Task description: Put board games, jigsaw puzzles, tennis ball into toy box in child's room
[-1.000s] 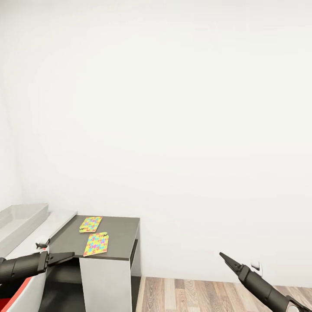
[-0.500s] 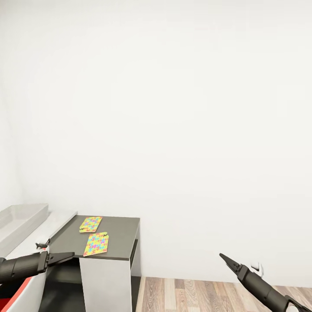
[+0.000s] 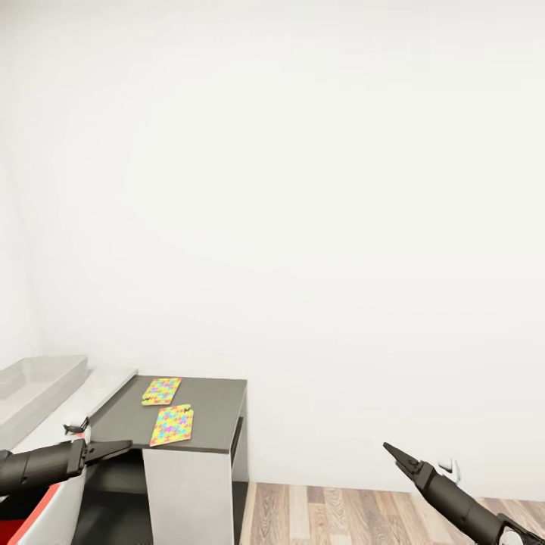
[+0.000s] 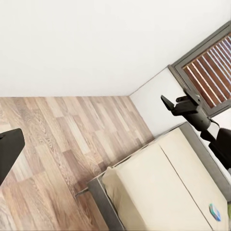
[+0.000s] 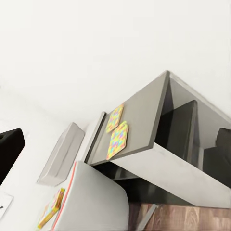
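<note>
Two jigsaw puzzles point(image 3: 171, 424) lie flat and just apart on the dark grey wing point(image 3: 208, 412) of the table, their long sides running away from the robot towards the white wall point(image 3: 303, 189). The pale toy box point(image 3: 34, 386) sits on the higher white top to their left. Both the left gripper point(image 3: 113, 450) and the right gripper point(image 3: 393, 454) hang empty, jaws open, above the wood-plank floor point(image 3: 333, 518).
</note>
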